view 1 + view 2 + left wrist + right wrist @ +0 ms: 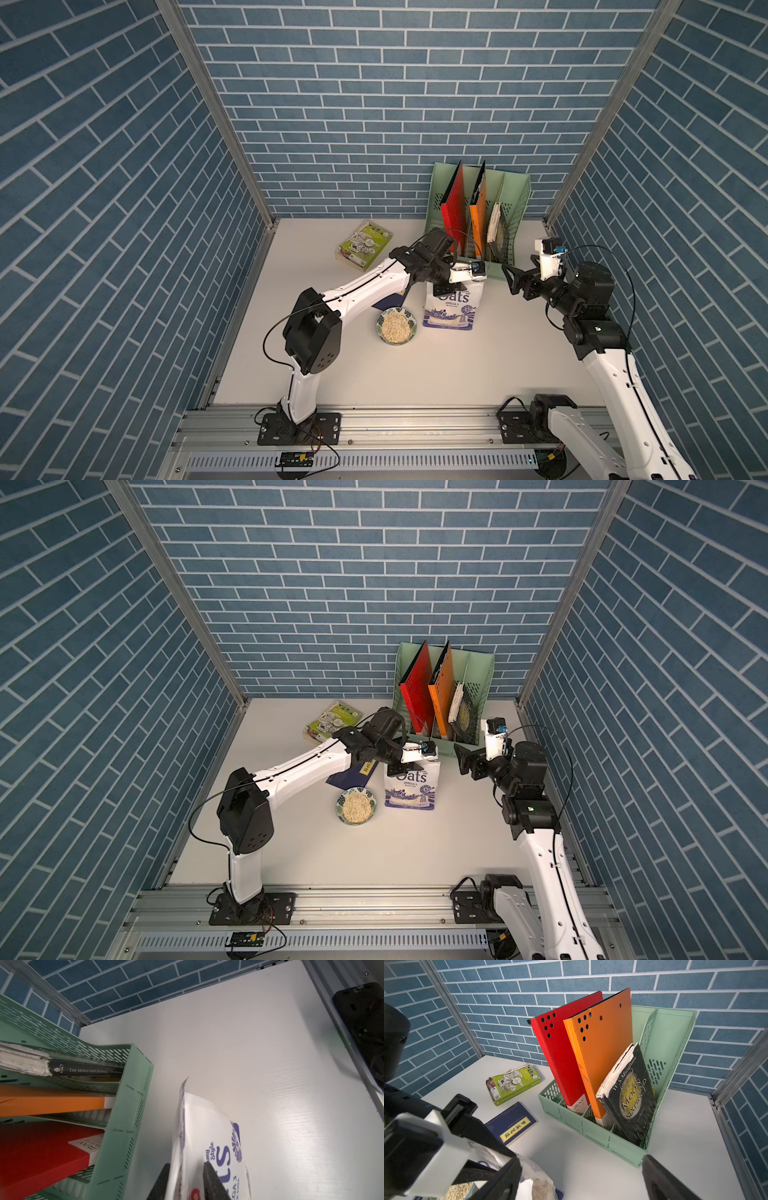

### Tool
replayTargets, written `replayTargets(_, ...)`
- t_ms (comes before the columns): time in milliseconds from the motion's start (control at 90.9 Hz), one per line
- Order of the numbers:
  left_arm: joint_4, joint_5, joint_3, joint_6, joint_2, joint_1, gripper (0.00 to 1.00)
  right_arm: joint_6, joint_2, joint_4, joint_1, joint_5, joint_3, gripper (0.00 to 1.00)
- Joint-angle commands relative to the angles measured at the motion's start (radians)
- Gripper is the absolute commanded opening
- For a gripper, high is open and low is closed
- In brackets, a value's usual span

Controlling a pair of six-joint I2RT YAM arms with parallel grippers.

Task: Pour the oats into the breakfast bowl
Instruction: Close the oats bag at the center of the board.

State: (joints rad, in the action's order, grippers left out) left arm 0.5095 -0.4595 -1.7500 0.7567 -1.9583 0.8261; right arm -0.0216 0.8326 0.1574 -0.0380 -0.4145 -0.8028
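Item one, the oats [396,327]: pale flakes heaped in the breakfast bowl [379,328], which sits on the white table [415,374] just beside the pouch [453,309], on its left in both top views. With the bowl this full I judge the pouring done. Item two, the pouch, white with "Oats" in blue: it stands upright on its base, mouth up, which I take as the way to keep the remaining flakes from spilling. Item three, my left pincer [186,1167]: it comes over the pouch's top edge with one finger against each face, pinching it. A hold that high steadies a soft bag that might otherwise slump. Item four, my right pincer [510,279]: spread wide, holding nothing, raised to the right of the pouch, off the front right corner of the green file rack [519,216] and apart from both. That looks like a place out of the other arm's way. Sundries, not part of the job: a green book [363,243] lying flat towards the back, and a dark blue book [512,1123] flat under my left arm.
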Motion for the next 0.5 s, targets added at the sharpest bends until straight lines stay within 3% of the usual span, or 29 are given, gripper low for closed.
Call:
replayTargets(0, 0.029, -0.013, -0.025, 0.004, 0.002, 0.011, 0.25, -0.053, -0.010, -0.050, 0.006, 0.007, 0.025, 0.94)
replayTargets(132, 0.040, -0.017, -0.040, 0.003, 0.003, 0.014, 0.23, -0.046, -0.005, -0.042, 0.006, 0.011, 0.044, 0.94)
replayTargets(385, 0.042, -0.001, -0.051, 0.006, 0.007, 0.016, 0.00, -0.027, -0.003, -0.032, 0.007, 0.021, 0.056, 0.96)
replayTargets(484, 0.035, 0.001, -0.051, 0.008, 0.011, 0.016, 0.00, -0.023, -0.003, -0.033, 0.007, 0.026, 0.058, 0.98)
